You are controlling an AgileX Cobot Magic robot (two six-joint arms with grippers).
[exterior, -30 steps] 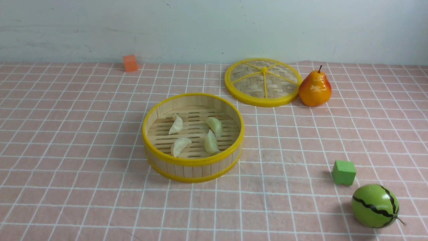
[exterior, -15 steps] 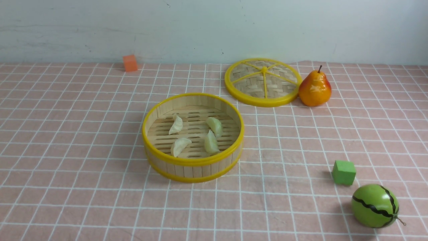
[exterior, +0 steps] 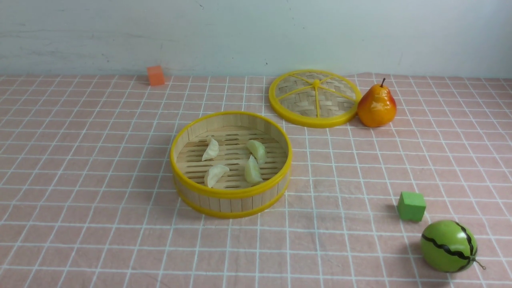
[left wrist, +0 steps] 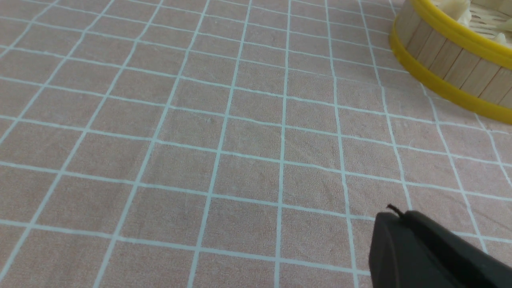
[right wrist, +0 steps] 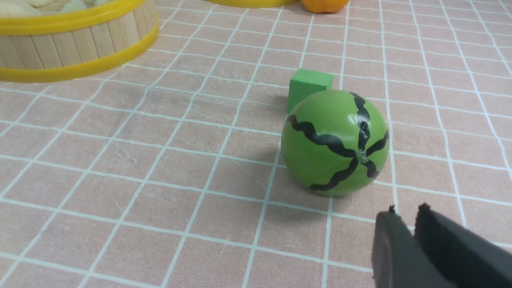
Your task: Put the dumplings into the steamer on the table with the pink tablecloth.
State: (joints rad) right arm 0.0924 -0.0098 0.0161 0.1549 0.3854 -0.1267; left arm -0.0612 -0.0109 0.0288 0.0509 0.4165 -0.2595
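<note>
All four pale pleated dumplings [exterior: 232, 159] sit in the round bamboo steamer [exterior: 231, 195]. Your left gripper [left wrist: 404, 236] looks closed and right gripper [right wrist: 404, 236] slightly open, both empty; a stray swing could nudge the steamer.

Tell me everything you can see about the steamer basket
The steamer is a round, shallow, upright basket with a wall of vertical pale wooden strips, yellow rims at top and bottom, and a slatted floor. It is open: its woven lid lies flat and apart, farther back to the right. It stands near the middle of the pink tablecloth. Four dumplings rest on its floor. No gripper touches it.
</note>
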